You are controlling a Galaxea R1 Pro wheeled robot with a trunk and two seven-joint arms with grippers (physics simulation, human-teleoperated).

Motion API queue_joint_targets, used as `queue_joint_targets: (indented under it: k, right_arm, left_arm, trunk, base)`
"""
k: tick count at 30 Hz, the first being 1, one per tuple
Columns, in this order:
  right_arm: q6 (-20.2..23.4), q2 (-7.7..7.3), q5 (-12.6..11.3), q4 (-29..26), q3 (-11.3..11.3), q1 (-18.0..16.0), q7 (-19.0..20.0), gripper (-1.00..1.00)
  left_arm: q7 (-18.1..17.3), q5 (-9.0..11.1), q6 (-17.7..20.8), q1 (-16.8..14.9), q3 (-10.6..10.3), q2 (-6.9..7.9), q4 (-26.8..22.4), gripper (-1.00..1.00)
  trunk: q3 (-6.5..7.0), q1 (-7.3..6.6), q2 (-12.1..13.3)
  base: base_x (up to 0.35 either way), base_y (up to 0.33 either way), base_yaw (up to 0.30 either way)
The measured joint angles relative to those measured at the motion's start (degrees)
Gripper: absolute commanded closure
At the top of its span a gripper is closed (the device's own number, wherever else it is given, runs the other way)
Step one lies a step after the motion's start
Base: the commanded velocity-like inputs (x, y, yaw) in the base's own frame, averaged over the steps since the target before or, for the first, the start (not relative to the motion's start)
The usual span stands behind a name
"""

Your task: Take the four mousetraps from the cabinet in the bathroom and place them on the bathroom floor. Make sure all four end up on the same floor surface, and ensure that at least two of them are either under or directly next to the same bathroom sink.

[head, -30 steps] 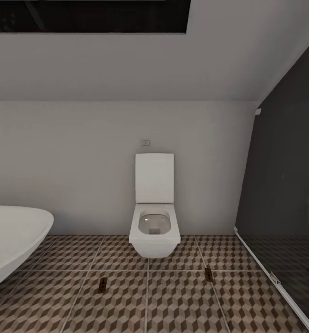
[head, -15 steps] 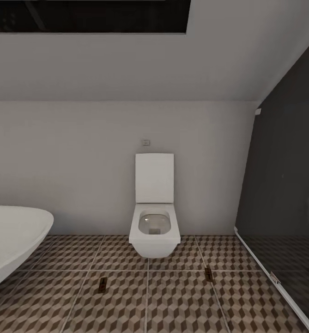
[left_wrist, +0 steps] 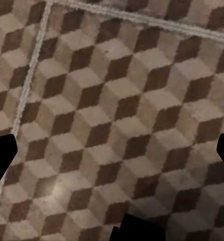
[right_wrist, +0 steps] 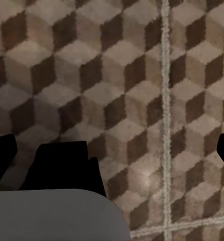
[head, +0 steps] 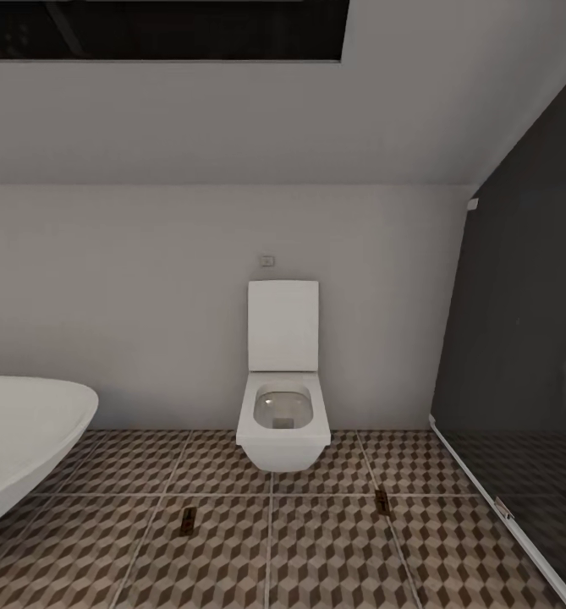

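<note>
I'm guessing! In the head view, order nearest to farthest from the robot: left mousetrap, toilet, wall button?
1. Left mousetrap, on the floor in front.
2. Toilet, at the middle.
3. Wall button, on the back wall above the toilet.

The bathroom floor (head: 316, 550) is matt tile in brown, beige and white cubes with pale, rough-looking grout. Beside it, the toilet (head: 283, 423) and bathtub (head: 20, 440) look smooth glossy white; the shower screen (head: 519, 355) is dark glass.
</note>
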Motion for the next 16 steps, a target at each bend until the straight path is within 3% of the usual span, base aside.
queue_joint_targets:
  k: [16]
  right_arm:
    - [0.0,0.01,-0.1,0.0,0.0,0.0,0.0,-1.00]
  left_arm:
    - [0.0,0.1,0.0,0.0,0.1,-0.09,-0.1,-1.00]
  trunk:
    - [0.00,0.00,0.0]
  base:
    - [0.000,0.000,0.000]
